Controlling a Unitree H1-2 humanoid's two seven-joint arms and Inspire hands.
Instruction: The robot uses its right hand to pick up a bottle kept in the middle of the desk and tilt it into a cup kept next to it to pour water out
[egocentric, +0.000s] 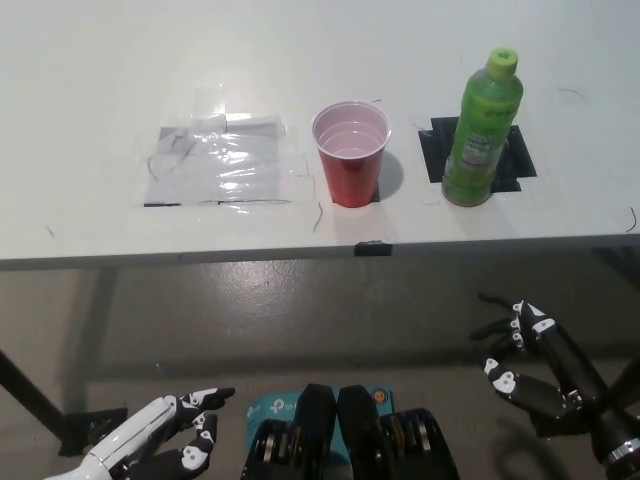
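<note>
A green bottle (481, 130) with a green cap stands upright on a black tape patch (518, 157) at the desk's right. To its left stands a red cup (351, 154), upright, its inside pale. My black right hand (530, 368) hangs below the desk's front edge at the lower right, open, fingers spread and curled, holding nothing and well short of the bottle. At the lower left my white left hand (165, 437) rests open, below the desk.
The white desk (90, 90) fills the upper picture; its front edge runs across the middle. A patch of clear tape (220, 165) lies left of the cup. A small black tape mark (371, 247) sits on the edge. Grey floor shows below.
</note>
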